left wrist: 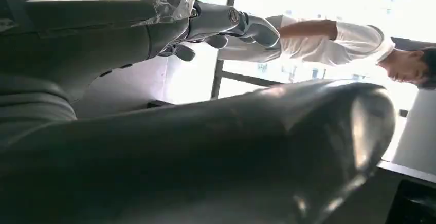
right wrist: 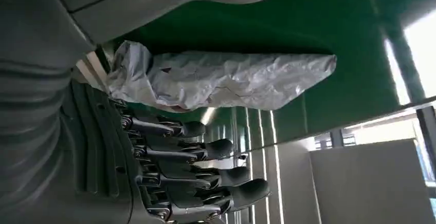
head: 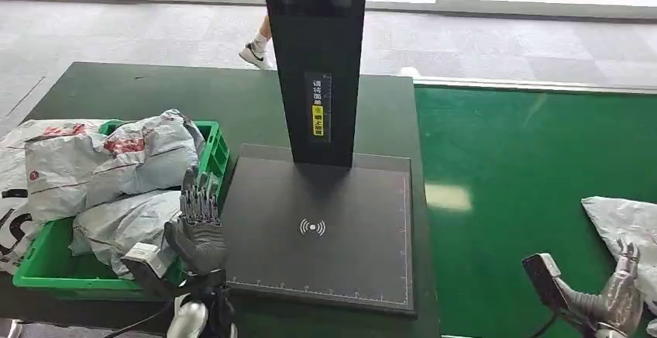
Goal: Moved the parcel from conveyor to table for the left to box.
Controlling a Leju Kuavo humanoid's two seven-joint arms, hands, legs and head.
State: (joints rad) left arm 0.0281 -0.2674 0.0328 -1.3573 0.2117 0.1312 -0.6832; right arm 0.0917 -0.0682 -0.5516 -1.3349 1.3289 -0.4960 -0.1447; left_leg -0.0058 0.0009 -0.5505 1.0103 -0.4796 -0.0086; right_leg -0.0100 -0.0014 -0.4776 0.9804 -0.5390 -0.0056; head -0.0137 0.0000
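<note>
Nearest the camera in the head view, the right hand [head: 620,291] sits low at the conveyor's [head: 527,191] near edge, just beside the grey parcel [head: 624,218] that lies flat on the green belt at the far right. The right wrist view shows that hand's fingers [right wrist: 205,167] spread and extended, with nothing between them, and the crumpled parcel [right wrist: 221,80] lying close alongside them, on the thumb's side; whether any finger touches the bag I cannot tell. The left hand [head: 197,229] hangs at the near right corner of the green crate [head: 46,272], fingers straight and close together, pointing away from the robot and holding nothing. That crate is already heaped with grey mailer bags [head: 116,167], some spilling over its left side. Between the two hands lies the dark scanning plate [head: 318,229] with its wireless mark, and behind it rises a black post [head: 314,51] carrying a yellow label. Beyond the table [head: 116,90], a person's shoe [head: 254,53] shows on the grey floor. As I judge it, the step in hand is the reach for the parcel, with the grasp not yet made. The next move calls for the right hand to close around the slack bag, gathering enough of the loose film that it does not slip, then lift and carry it across onto the table within the left hand's reach.
</note>
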